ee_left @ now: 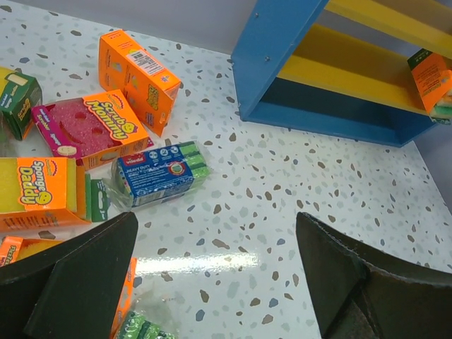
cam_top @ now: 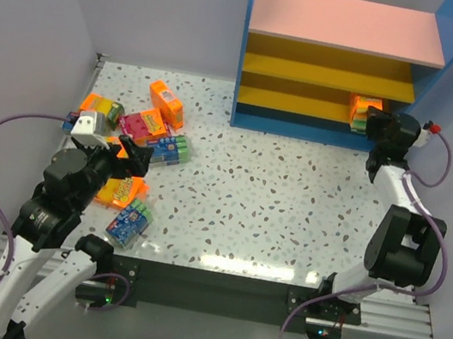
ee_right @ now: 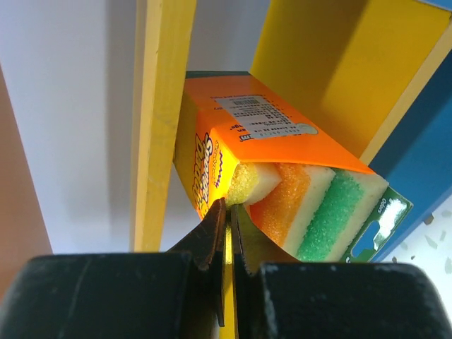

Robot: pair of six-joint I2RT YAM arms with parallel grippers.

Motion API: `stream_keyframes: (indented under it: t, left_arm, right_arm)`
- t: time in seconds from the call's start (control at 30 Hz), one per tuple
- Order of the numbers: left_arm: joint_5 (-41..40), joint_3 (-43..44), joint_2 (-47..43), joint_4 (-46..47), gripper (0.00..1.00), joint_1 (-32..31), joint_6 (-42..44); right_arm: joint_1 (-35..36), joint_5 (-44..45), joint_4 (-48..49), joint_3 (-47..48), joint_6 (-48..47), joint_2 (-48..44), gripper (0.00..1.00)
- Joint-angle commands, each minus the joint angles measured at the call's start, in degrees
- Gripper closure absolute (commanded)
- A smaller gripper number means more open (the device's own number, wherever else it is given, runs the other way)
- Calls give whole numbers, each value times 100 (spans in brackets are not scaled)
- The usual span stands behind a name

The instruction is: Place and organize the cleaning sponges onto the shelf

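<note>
Right fingers point(ee_right: 217, 236) pinched shut, holding nothing, tips at orange sponge pack point(ee_right: 282, 169) on shelf point(ee_right: 332, 70) tier, left fingers point(cam_top: 129, 156) spread wide, empty, loose sponge packs point(ee_left: 159, 173) on table point(ee_left: 296, 183) below

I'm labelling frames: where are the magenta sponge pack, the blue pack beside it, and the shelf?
magenta sponge pack point(ee_left: 88, 131), left wrist view, front face.
blue pack point(ee_left: 157, 173), left wrist view, label.
shelf point(cam_top: 347, 23), top external view, pink top board.

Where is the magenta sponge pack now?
In the top view, the magenta pack lies left on the table, between an orange pack and a blue pack.
</note>
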Motion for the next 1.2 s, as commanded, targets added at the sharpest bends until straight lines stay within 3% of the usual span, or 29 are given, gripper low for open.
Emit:
stream_keyframes:
  t: [0.0,0.23,0.5,0.93,0.97,1.0,1.1,1.17]
  left_arm:
    - [-78,192,-41,-70,0,-1,-25]
    - [-149,253,-94,-193,0,-1,-16]
    - [-298,437,-138,-378,0,-1,55]
    - [-342,420,-147,-405,0,-1,55]
    - [-333,420,-138,-405,0,-10,55]
    - [-333,403,-129,-387,0,-1,46]
    - [-307,376,-112,-352,0,-1,37]
    - [-281,367,-120,-317,0,-1,37]
  right_arm:
    - [-20,290,90,394,71,235,100]
    - [-29,369,327,658,124,789,100]
    - [-73,290,1232,737,133,1290,100]
    - [-143,106,1672,1062,80,1818,100]
    - [-143,79,1768,1018,97,1818,98]
    - [-143,36,1838,905,115,1792,77]
    - [-143,-79,2129,580,141,1564,52]
    - [-143,-131,2443,325,159,1231,43]
